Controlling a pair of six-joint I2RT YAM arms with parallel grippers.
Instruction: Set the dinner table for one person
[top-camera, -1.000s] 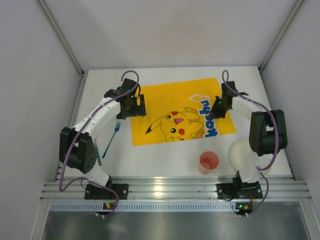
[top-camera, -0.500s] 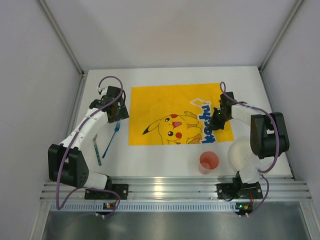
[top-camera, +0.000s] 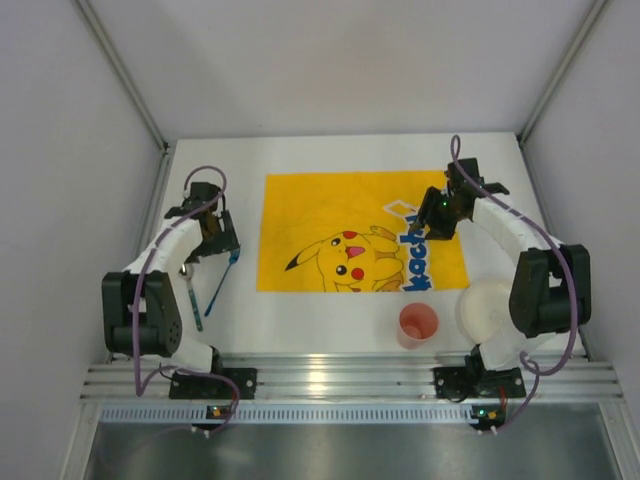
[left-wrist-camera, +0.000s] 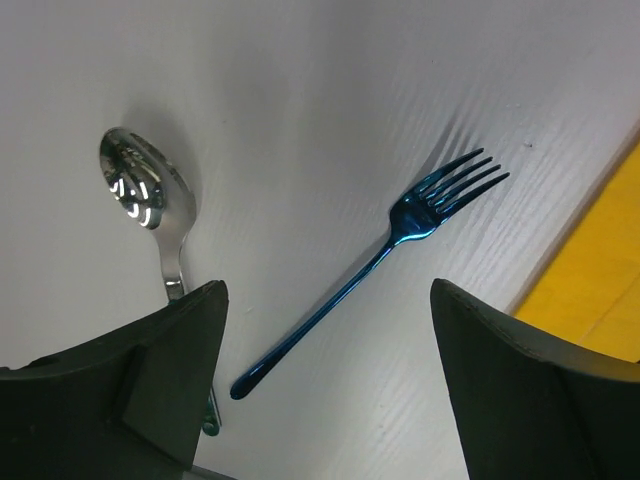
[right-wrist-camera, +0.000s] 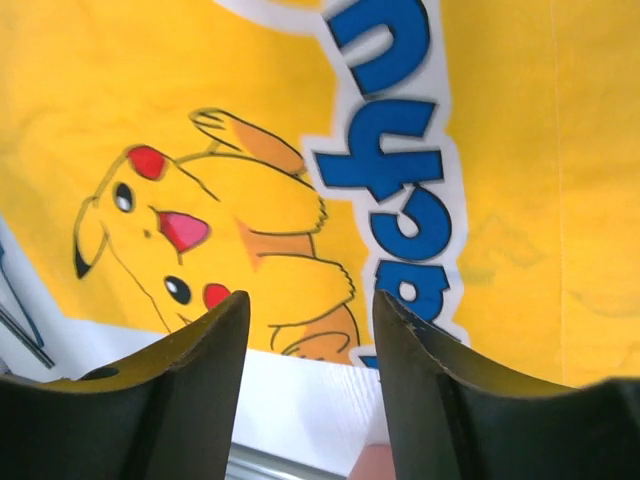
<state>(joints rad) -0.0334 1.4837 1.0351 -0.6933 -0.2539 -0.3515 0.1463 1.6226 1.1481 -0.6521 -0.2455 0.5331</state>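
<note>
Nearest, along the bottom of the top view, the ribbed aluminium rail (top-camera: 340, 378) edges the white dinner table (top-camera: 300, 322), and just beyond it at lower right a pink cup (top-camera: 418, 324) stands just beside a white dish (top-camera: 488, 306), both off the cloth. Further up at left, a blue fork (left-wrist-camera: 398, 225) lies slanted near a silver spoon (left-wrist-camera: 145, 195) on the bare tabletop, and the left gripper (top-camera: 212, 238) hovers over them with its fingers spread wide and holding nothing. Across the centre lies the yellow cartoon mat (top-camera: 330, 215), and over its right edge the right gripper (top-camera: 437, 222) hangs with fingers parted, nothing between them.
</note>
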